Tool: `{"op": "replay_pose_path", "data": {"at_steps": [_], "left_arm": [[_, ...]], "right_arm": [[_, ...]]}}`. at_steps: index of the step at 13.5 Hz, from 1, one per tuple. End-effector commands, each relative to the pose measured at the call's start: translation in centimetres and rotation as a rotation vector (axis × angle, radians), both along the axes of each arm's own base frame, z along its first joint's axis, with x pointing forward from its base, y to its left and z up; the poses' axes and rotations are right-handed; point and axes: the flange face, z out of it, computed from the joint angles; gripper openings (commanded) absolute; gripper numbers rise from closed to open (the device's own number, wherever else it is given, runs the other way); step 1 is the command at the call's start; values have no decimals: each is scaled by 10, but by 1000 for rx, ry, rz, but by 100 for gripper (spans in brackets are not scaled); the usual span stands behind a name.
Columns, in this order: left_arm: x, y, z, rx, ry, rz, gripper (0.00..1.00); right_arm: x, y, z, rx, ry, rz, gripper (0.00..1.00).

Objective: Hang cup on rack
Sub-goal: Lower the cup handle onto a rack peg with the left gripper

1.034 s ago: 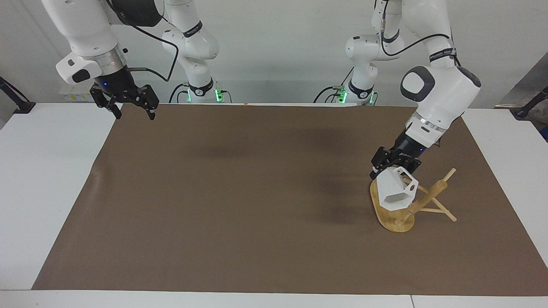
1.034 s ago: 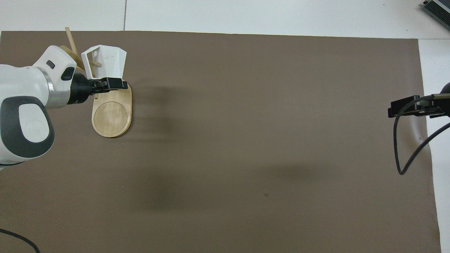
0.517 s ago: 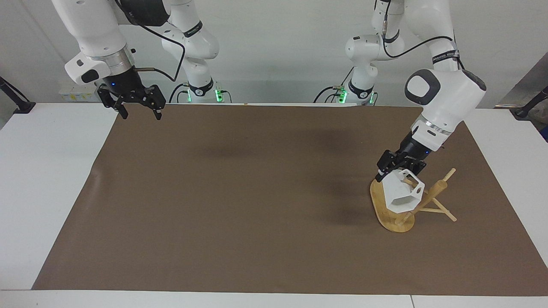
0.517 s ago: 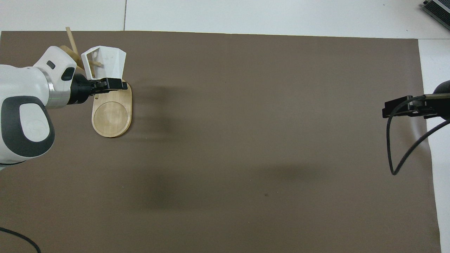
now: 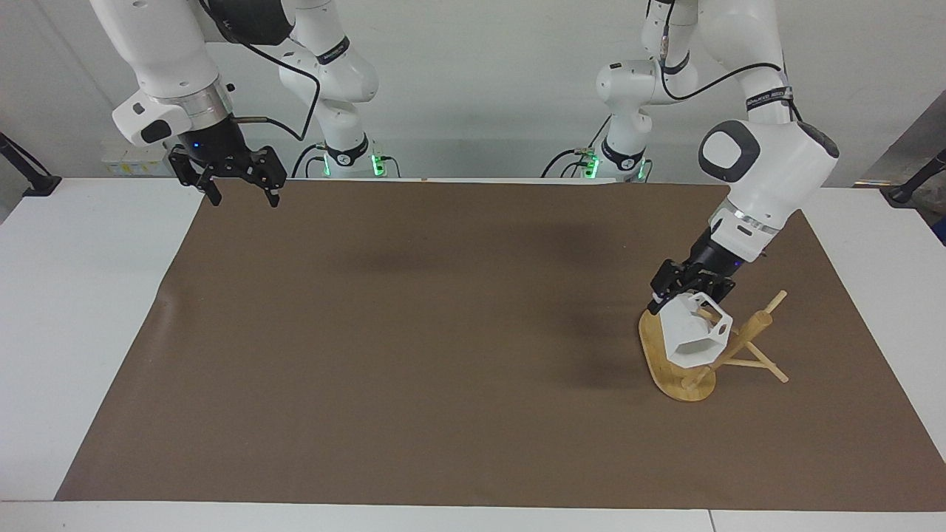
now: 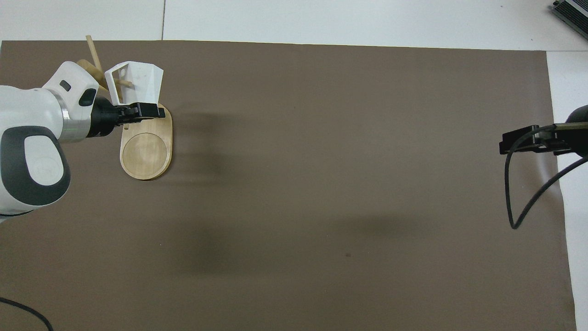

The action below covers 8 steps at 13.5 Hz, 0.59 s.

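The left gripper [image 5: 678, 294] is over the bamboo mug rack [image 5: 684, 377] at the left arm's end of the desk [image 5: 89, 295], and its fingers [image 6: 151, 110] are clenched on the white faceted cup [image 5: 695, 336]. The cup hangs tipped on its side just below the fingers, its polygonal mouth turned away from the robots and somewhat downward. The blocky handle points toward the rack's post, and in the overhead view a thin peg [image 6: 123, 83] shows through the handle's angular opening. Whether the handle bears on that peg or merely surrounds it cannot be told.

The rack is standing flat. Its oval base [image 6: 147, 149] lies flat, with the broad top side and its round recess turned upward, directly beneath the fingers. The thick post rises up from the base, and the crossing peg sticks splay out around it, all of them up above the brown mat [image 5: 414, 355] that covers the desk.

The right gripper [image 5: 238, 182] waits well apart from the cup, up in the air over the mat's corner at the right arm's end. Its fingers are spread wide and released, with nothing between them. A black cable [image 6: 528, 193] loops down from that arm.
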Motion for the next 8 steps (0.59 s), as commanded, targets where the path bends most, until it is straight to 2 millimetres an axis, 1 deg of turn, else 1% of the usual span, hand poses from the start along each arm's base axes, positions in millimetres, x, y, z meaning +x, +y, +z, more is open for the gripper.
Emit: {"op": "replay_pose_path", "data": {"at_steps": [1, 3, 6, 7, 8], "left_arm": [[-4, 4, -1, -6, 7, 17, 0], [-6, 9, -2, -5, 28, 15, 0], [-8, 10, -1, -1, 39, 10, 0], [-10, 10, -2, -3, 61, 5, 10], [-11, 12, -3, -5, 73, 7, 28]], "right_arm": [[-6, 0, 0, -3, -3, -11, 100], [-6, 0, 0, -3, -2, -13, 100], [-6, -5, 0, -3, 0, -20, 100], [-6, -5, 0, -3, 0, -19, 100], [-6, -4, 0, -3, 0, -17, 100]]}}
